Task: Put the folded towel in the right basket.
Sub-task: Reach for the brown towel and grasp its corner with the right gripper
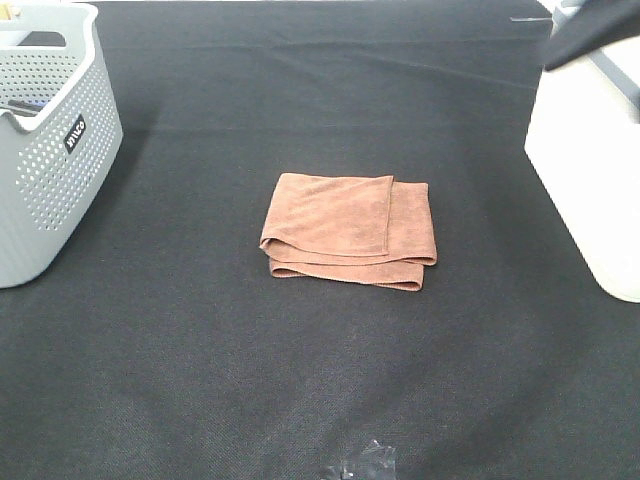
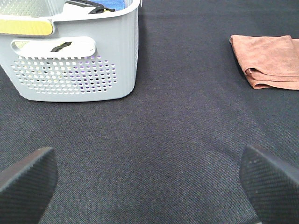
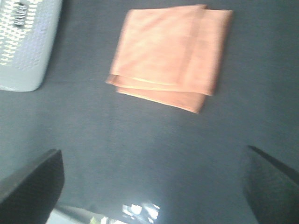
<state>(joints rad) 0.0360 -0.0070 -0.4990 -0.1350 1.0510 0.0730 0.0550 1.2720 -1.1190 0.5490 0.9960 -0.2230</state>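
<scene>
The left gripper (image 2: 148, 161) is released. Its 2 dark fingers (image 2: 28, 182) stand wide apart, with only the black cloth (image 2: 154, 126) between them. Close ahead of it, toward the robot's left, stands the grey basket (image 2: 79, 60). It is perforated, has a slot handle, and holds blue, black and yellowish things too cut off to name. The folded towel (image 2: 268, 58) lies farther ahead of this gripper, off toward the robot's right. It is well apart from both fingers and from the grey basket.

The right gripper (image 3: 154, 154) is released too, its 2 pads (image 3: 30, 186) spread wide and grasping nothing. Its view is blurred. The towel lies flat on the cloth ahead of this gripper, beyond the fingertips and touching neither pad. The grey basket sits farther off, to the robot's left of the towel.

In the exterior high view the rust-brown towel is folded into several layers, with the stacked edges on the near side. It rests on the cloth between the 2 baskets and touches neither. The right basket (image 1: 585, 190), white and plain-walled, stands at the right edge, well apart from the towel. A dark part of the right arm (image 1: 590, 30) shows above it.
</scene>
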